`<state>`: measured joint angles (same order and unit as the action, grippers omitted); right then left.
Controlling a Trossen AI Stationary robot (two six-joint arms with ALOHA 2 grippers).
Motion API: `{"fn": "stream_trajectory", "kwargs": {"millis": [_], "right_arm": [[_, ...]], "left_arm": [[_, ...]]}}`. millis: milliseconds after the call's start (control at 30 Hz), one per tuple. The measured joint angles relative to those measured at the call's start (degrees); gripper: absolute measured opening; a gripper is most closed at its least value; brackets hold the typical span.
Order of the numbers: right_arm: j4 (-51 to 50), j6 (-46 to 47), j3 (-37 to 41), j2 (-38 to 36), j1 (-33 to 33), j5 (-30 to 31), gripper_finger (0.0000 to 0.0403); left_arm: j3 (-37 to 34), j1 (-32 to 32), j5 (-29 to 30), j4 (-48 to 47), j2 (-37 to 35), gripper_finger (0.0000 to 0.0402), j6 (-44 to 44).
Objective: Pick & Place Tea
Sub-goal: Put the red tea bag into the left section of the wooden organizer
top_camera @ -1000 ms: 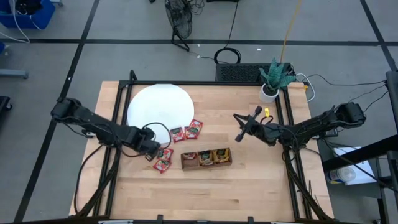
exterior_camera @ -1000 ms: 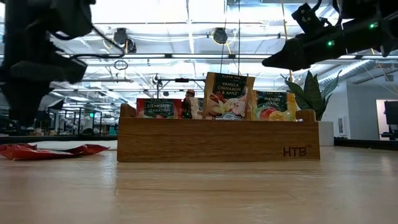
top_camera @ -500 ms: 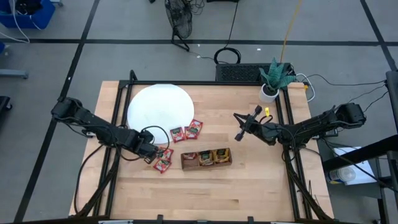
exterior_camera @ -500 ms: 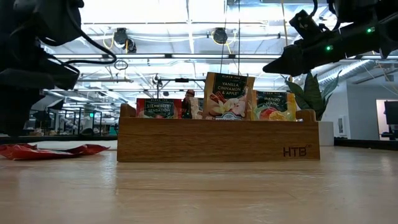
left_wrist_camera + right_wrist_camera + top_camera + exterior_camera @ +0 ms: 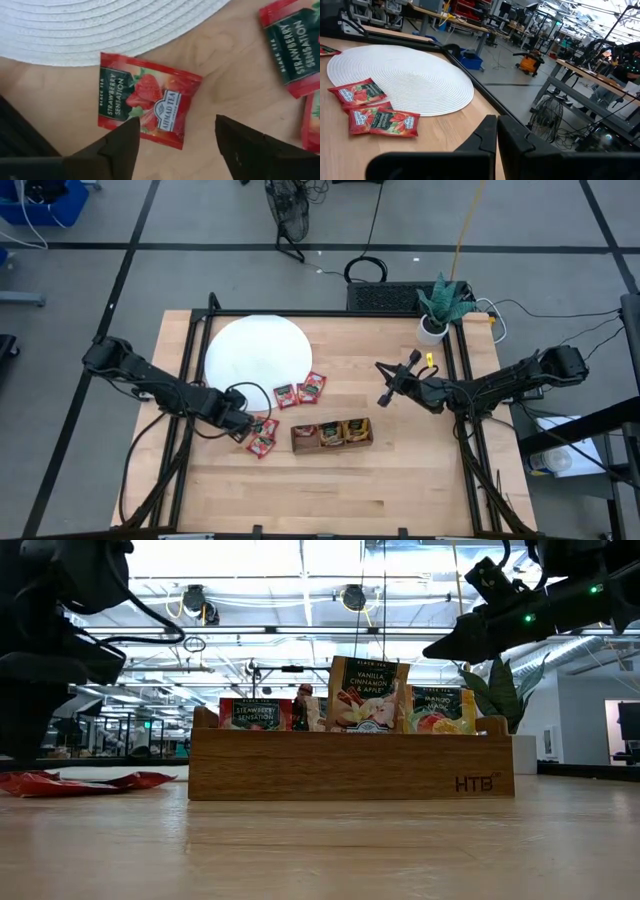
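Note:
The tea is several small red sachets lying flat on the wooden table. Three of them (image 5: 285, 395) (image 5: 312, 387) lie by the white disc (image 5: 256, 352), and two more (image 5: 263, 436) lie left of the wooden tray (image 5: 332, 434). My left gripper (image 5: 240, 423) (image 5: 172, 132) points down, open, over one red sachet (image 5: 145, 107) that lies flat beside the disc's rim. Its fingertips stand just off that sachet's near edge. My right gripper (image 5: 384, 392) (image 5: 496, 132) hangs shut and level above the table, right of the tray, with nothing in it.
The tray (image 5: 350, 765) holds upright sachets in its three compartments. A potted plant (image 5: 440, 308) stands at the far right corner. Bare wood lies along the near edge (image 5: 330, 490). Black frame rails (image 5: 190, 350) run down both sides of the table.

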<state>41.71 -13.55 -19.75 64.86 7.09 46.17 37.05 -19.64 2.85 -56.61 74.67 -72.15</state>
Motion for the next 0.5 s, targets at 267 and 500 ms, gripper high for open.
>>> {"fn": "stream_trajectory", "kwargs": {"millis": [267, 500], "right_arm": [[-0.01, -0.16, 0.00, 0.00, 0.00, -0.02, 0.0004], [0.02, -0.16, 0.04, 0.00, 0.00, -0.02, 0.0004]], "left_arm": [[-6.85, 0.00, -0.12, 7.28, -0.15, 0.0266, -0.37], [-7.25, 0.00, -0.19, 7.87, -0.24, 0.0249, -0.83]]}}
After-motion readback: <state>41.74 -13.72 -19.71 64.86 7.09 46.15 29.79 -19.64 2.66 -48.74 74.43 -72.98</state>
